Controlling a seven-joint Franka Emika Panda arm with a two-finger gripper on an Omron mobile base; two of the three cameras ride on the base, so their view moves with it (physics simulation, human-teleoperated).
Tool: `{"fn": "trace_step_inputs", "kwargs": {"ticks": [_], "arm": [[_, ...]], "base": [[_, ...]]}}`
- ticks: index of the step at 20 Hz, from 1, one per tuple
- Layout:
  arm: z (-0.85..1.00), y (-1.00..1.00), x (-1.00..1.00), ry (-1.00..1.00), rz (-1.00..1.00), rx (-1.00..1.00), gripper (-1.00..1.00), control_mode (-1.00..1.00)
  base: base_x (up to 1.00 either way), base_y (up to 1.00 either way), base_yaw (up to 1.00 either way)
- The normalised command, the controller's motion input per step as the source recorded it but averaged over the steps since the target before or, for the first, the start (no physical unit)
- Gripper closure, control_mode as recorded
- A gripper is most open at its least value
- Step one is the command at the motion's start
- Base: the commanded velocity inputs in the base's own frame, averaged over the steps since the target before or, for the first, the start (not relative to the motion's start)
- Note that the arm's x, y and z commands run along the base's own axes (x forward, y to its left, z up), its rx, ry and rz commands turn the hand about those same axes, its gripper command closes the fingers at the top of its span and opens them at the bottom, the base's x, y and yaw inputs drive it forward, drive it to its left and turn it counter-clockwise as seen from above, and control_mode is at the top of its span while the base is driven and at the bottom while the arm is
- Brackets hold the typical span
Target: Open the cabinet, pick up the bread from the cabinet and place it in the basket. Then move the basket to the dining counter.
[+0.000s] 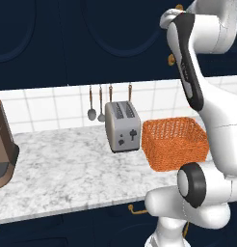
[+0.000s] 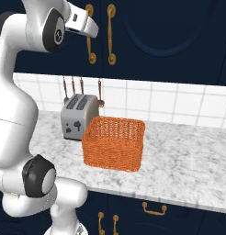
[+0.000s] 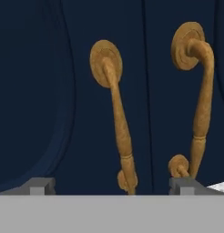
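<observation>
The cabinet is shut, its two navy doors meeting at a seam with a long brass handle on each side. In the hand view my gripper is open just in front of the doors. The left handle runs down between the fingertips, and the right handle lies in line with the right one. Neither fingertip touches a handle. The bread is hidden behind the shut doors. The orange mesh basket stands empty on the marble worktop, below the gripper. The dining counter is out of view.
A silver toaster stands just left of the basket. Several utensils hang on the tiled wall behind it. A brown appliance sits at the worktop's far left. Brass-handled drawers lie under the worktop.
</observation>
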Motion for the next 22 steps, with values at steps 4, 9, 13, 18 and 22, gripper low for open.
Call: {"fn": "trace_step_inputs", "kwargs": {"ticks": [4, 9, 13, 18, 22], "arm": [[-0.09, -0.24, 0.37, 0.00, 0.00, 0.02, -1.00, -1.00], [-0.22, -0.26, 0.26, 0.00, 0.00, 0.00, -1.00, -1.00], [-0.09, 0.01, 0.34, 0.00, 0.00, 0.00, -1.00, -1.00], [-0.09, 0.03, 0.21, 0.00, 0.00, 0.00, -1.00, -1.00], [-0.15, 0.01, 0.23, 0.00, 0.00, 0.00, -1.00, -1.00]], "base": [[0.00, 0.00, 0.00], [0.00, 0.00, 0.00], [0.00, 0.00, 0.00], [0.00, 0.00, 0.00], [0.00, 0.00, 0.00]]}}
